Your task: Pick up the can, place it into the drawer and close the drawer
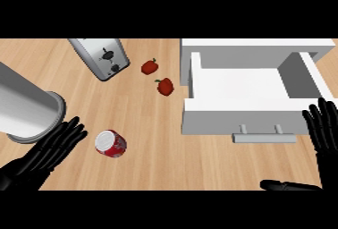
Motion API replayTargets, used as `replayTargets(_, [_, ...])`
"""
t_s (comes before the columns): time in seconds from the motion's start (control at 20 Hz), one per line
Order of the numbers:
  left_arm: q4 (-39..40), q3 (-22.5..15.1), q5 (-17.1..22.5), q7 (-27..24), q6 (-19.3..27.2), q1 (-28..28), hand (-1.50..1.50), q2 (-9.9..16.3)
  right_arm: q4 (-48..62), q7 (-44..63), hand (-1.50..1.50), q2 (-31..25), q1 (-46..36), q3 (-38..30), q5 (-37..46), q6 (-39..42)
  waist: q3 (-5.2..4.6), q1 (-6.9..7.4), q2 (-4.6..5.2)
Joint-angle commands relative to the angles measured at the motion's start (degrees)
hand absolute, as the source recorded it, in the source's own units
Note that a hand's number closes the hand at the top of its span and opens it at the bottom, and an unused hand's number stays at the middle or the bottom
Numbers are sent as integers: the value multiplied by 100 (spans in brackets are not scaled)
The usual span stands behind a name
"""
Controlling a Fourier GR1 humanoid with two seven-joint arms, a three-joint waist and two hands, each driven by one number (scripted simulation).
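A red can (110, 144) with a pale lid stands on the wooden counter at the lower left. My left hand (48, 152) lies just left of it, fingers straight and open, a small gap from the can. A white drawer (254, 96) stands pulled open at the right, its inside bare, with a grey handle (264, 137) on its front. My right hand (325, 134) is at the right edge, fingers straight and pointing up beside the drawer front, thumb low at the bottom; it holds nothing.
A large metal cylinder (26, 109) stands at the left edge, just above my left hand. A silver toaster (100, 57) sits at the back. Two red strawberries (149, 66) (165, 86) lie between the toaster and the drawer.
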Motion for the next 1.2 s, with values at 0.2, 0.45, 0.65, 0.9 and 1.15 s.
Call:
replayTargets(0.2, [679, 110, -535, -63, 23, -473, -150, -360, -151, -83, -150, -57, 283, -372, -268, 312, -1, -19, 3])
replayTargets(0.45, [1061, 24, -805, -167, -74, -680, -150, -517, 64, -119, -150, 47, -28, -407, -222, 251, -2, -13, 5])
replayTargets(0.65, [1725, 214, -913, -779, -398, -673, -150, -580, 140, -263, -150, -99, 120, -609, -251, 521, -2, -13, 4])
replayTargets(0.9, [1669, 151, -1316, -1043, -427, -411, -150, -665, -2, -94, -150, 39, 189, -612, -340, 598, -1, 2, 1])
replayTargets(1.15, [2832, 165, -1811, -1524, -225, -1022, -150, -859, 29, -665, -150, 242, 688, -537, -190, 796, -1, -31, 4])
